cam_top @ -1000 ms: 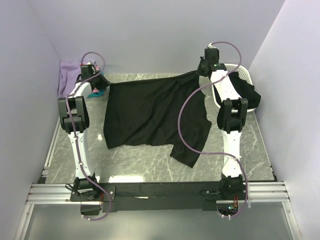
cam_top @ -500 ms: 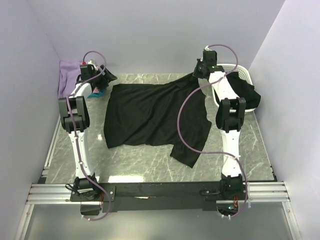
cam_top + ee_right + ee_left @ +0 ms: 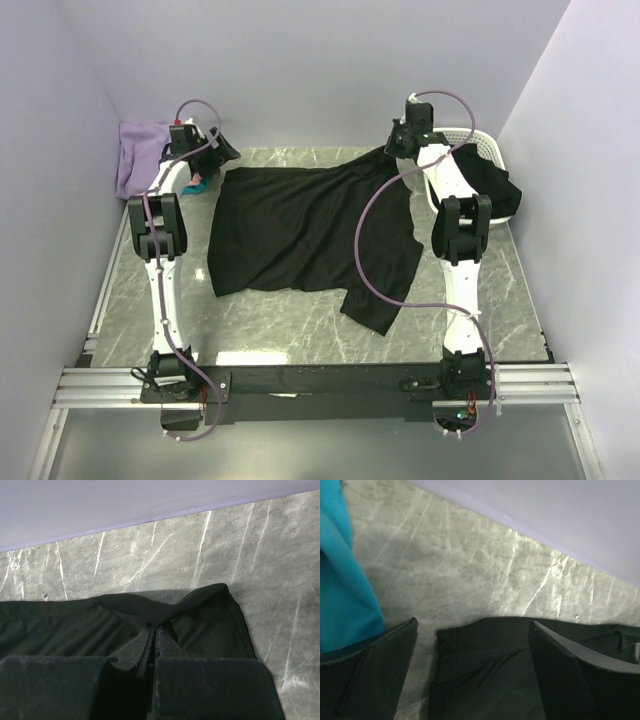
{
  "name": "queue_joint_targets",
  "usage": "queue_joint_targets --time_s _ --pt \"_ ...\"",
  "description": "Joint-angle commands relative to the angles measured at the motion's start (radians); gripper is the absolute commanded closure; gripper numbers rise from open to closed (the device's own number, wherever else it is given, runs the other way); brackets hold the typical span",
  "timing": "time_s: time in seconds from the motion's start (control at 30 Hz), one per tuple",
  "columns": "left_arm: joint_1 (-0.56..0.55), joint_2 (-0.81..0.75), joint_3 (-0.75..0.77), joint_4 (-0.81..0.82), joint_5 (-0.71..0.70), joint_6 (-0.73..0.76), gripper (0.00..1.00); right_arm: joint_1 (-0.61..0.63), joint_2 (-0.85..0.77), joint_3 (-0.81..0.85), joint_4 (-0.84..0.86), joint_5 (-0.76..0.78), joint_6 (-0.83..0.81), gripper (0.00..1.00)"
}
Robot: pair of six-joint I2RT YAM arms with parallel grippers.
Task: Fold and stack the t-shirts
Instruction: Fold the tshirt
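Clearly limp and light, the black shirt [image 3: 310, 230] lies spread and rumpled on the desk [image 3: 280, 320], with one sleeve trailing toward the near edge. The right gripper [image 3: 152, 645] has its jaws clamped on the shirt's far right corner, where the cloth bunches into a small peak. The left gripper [image 3: 472, 630] hovers over the far left corner with its jaws apart. Cloth this thin will likely sag and slip between holds, so I judge that left corner's edge the place to pinch, taking both layers.
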Motion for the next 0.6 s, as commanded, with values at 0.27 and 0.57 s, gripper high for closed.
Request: queue_joint_targets --time_s 0.27,0.57 --pt "-0.038 0.017 0.021 -0.118 -0.086 0.107 0.44 -0.004 -0.084 -0.045 0.028 -0.006 -0.002 1.00" --pt "-0.036 0.022 0.056 -0.138 -0.098 0.104 0.99 -0.004 -0.083 -0.018 0.015 0.000 -0.011 1.00"
